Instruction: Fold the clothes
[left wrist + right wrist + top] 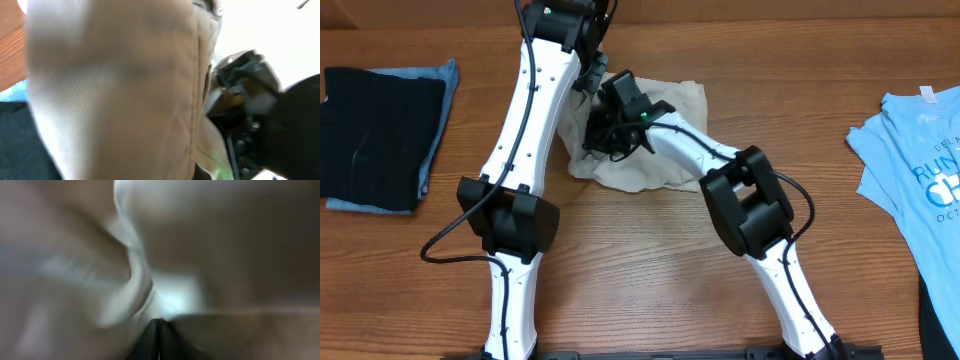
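Beige cloth of the shorts [115,90] presses against both wrist cameras, blurred. Left tool [590,78]: fingers hidden, so its grip cannot be told. Right tool [616,128]: only a dark tip shows in its own view, and wide or narrow cannot be told. Both tools meet over the bunched shorts, centre of the tabletop [650,250], far side.

Risk, as judged: both tools crowd one spot, so they may collide or lift a wad rather than an edge.

Count: one pair of shorts, two arms, one blue T-shirt [920,160] at right, one black garment [375,120] at left.
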{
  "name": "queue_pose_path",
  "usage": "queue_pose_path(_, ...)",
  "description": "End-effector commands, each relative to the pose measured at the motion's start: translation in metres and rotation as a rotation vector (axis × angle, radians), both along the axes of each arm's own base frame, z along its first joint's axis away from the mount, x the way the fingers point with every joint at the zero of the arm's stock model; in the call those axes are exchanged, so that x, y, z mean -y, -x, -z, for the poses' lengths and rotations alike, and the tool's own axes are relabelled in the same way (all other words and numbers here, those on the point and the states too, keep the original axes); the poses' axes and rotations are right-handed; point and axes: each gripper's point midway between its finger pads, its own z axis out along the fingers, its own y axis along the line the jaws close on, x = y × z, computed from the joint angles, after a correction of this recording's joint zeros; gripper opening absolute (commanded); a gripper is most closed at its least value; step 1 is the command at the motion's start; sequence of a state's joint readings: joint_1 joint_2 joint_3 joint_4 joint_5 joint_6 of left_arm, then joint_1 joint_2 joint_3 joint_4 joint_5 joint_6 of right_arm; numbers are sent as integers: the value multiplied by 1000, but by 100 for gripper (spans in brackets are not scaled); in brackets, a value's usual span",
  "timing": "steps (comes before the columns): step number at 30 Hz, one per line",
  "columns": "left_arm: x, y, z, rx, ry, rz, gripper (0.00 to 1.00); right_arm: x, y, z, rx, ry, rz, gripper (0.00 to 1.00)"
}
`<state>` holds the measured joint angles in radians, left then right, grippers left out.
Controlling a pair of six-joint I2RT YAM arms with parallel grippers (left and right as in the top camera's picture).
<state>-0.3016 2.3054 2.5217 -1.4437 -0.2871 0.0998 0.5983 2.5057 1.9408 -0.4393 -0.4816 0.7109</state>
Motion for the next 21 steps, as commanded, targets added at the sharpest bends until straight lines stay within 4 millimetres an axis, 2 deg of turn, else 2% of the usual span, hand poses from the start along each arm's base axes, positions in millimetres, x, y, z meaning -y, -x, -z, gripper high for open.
queue_pose_path(1, 25, 6, -46, 112, 76, 23, 4, -17, 18, 15, -24, 12, -21, 4)
queue_pose_path(4, 48, 11, -46, 119, 81, 69, 4, -23, 22, 12, -14, -8, -54, 4)
queue_pose_path(7, 49, 11, -46, 119, 81, 71, 4, -18, 17, -2, 3, -63, -119, 4)
queue_pose_path(9, 49, 11, -46, 120, 81, 71, 4, -2, 6, -13, -4, -60, -111, 4)
queue_pose_path(12, 48, 11, -47, 120, 79, 70, 4, 25, -11, -41, 31, -56, -99, 4)
queue_pose_path(14, 48, 11, -47, 121, 78, 69, 4, 61, -22, -68, 54, -35, -78, 4)
queue_pose_path(16, 48, 11, -47, 120, 77, 69, 4, 89, -27, -79, 35, -14, -43, 4)
queue_pose_path(18, 48, 11, -47, 120, 78, 69, 4, 120, -30, -80, 9, 18, -26, 4)
queue_pose_path(19, 48, 11, -47, 120, 78, 69, 4, 142, -29, -76, -8, 61, -18, 4)
queue_pose_path(20, 49, 11, -46, 118, 83, 70, 4, 182, -26, -63, -68, 182, 44, 4)
queue_pose_path(21, 52, 12, -46, 113, 100, 75, 4, 205, -24, -55, -107, 249, 82, 4)
